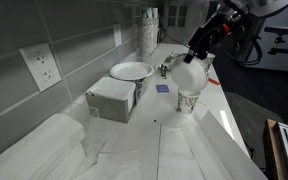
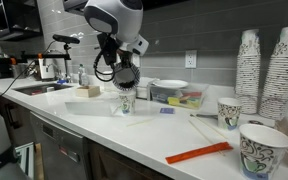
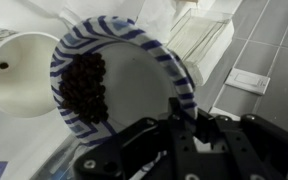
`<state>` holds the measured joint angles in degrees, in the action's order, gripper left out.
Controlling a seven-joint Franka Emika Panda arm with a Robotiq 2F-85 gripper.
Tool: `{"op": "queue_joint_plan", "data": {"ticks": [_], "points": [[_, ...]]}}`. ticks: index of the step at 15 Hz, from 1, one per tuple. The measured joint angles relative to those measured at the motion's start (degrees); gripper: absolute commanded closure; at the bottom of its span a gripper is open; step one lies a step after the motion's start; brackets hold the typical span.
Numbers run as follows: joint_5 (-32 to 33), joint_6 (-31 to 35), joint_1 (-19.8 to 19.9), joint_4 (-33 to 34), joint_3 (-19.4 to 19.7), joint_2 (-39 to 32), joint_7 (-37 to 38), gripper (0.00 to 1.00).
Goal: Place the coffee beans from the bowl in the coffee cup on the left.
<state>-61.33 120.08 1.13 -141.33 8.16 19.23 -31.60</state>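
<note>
My gripper [image 3: 180,118] is shut on the rim of the bowl [image 3: 134,60], which has a blue-striped inside. The bowl is tilted, and the coffee beans [image 3: 84,85] lie piled against its lower side. The coffee cup [image 3: 19,70] stands open just beside and below that side. In both exterior views the gripper [image 1: 199,47] [image 2: 122,62] holds the bowl [image 1: 189,73] [image 2: 128,78] tilted right above the speckled coffee cup [image 1: 189,101] [image 2: 126,103] on the white counter.
A larger white dish [image 1: 131,71] and a white box [image 1: 112,98] lie by the wall. Tall stacks of cups [image 2: 267,68] stand at the counter's end. Two more patterned cups [image 2: 229,112] [image 2: 263,151] and an orange stick [image 2: 197,153] are near them.
</note>
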Motion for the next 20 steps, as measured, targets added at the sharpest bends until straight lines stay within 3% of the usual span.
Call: {"op": "queue_joint_plan", "data": {"ticks": [20], "points": [[-5.20,-6.13,2.46,-0.19,1.02,-1.04,-3.38,0.98]]}}
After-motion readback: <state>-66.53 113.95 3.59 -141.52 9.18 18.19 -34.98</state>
